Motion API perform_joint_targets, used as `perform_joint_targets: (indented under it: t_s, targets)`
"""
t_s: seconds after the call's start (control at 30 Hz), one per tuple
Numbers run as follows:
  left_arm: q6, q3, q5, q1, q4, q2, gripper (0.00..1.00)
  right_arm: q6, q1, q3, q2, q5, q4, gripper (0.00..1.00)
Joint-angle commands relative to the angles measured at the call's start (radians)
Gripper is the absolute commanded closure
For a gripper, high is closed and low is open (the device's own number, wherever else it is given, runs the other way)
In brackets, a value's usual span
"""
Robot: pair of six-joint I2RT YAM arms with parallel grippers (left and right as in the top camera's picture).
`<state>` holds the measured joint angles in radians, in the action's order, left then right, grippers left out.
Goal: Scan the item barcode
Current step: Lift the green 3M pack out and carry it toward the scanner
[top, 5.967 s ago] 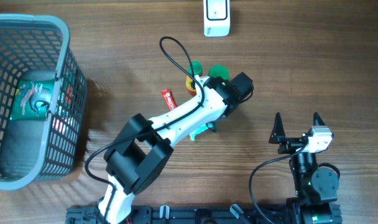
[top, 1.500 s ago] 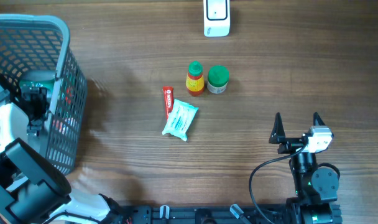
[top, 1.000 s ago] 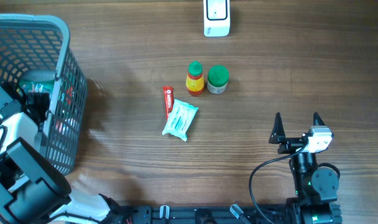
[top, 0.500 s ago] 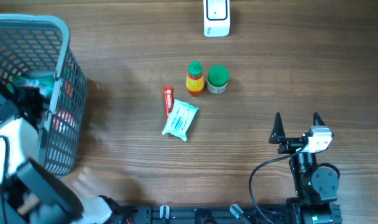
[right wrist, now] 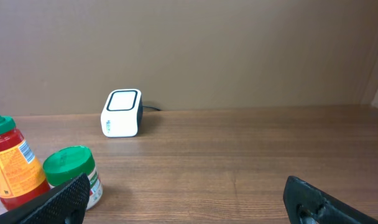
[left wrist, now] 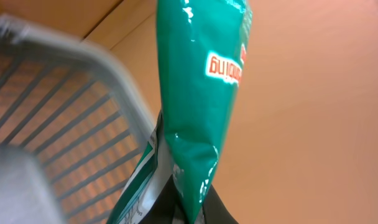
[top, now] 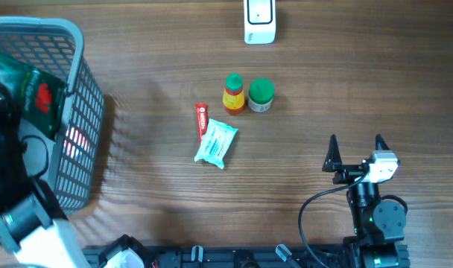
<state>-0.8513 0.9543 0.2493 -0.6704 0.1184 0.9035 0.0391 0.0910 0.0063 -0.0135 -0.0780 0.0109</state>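
A wooden worktop (top: 346, 67) seen from above. At the far left stands a grey mesh basket (top: 81, 141). The left arm is a blur over it, and the left claw (left wrist: 192, 210) is closed tight on the bottom edge of a glossy green packet (left wrist: 198, 93). The packet is held up above the basket's right side, clear of the rim. It carries a white patch with red lettering, but the lettering appears upside down and I cannot read it.

At the far edge, well apart from the packet, sits a white barcode scanner (top: 259, 21) with a black-outlined white panel on top.

Near the middle stand a small bottle (top: 234, 93) with a green cap and a red and yellow label, its print too small to read, and just beside it a jar (top: 261, 94) with a green lid. Nearer the front lie a red tube (top: 201, 119) with white writing too small to make out and a pale blue soft pack (top: 216, 143), touching each other.

The right claw (top: 356, 145) is held above the worktop at the front right, its jaws spread wide, holding nothing.
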Motion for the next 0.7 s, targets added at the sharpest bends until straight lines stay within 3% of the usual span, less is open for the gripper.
perform_joint_targets:
  t_s: [0.0,0.17,0.27,0.37,0.53,0.67]
  targets:
    - [-0.094,0.002,0.052,0.001,-0.041,-0.146,0.96,-0.011,0.003,-0.001,0.006,0.013,0.002,0.0]
    - [-0.129,0.002,0.393,0.046,-0.101,-0.209,0.96,-0.011,0.003,-0.001,0.006,0.013,0.002,0.0]
    - [-0.092,0.002,0.498,0.13,-0.101,-0.2,0.96,-0.011,0.003,-0.001,0.006,0.013,0.002,0.0]
    - [-0.033,0.002,0.551,0.237,-0.1,-0.19,0.96,-0.011,0.003,-0.001,0.006,0.013,0.002,0.0]
    - [0.163,0.002,0.572,0.534,-0.097,-0.138,0.96,-0.011,0.003,-0.001,0.006,0.013,0.002,0.0]
    - [0.298,0.001,0.49,0.733,-0.076,-0.048,0.96,-0.011,0.003,-0.001,0.006,0.013,0.002,0.0]
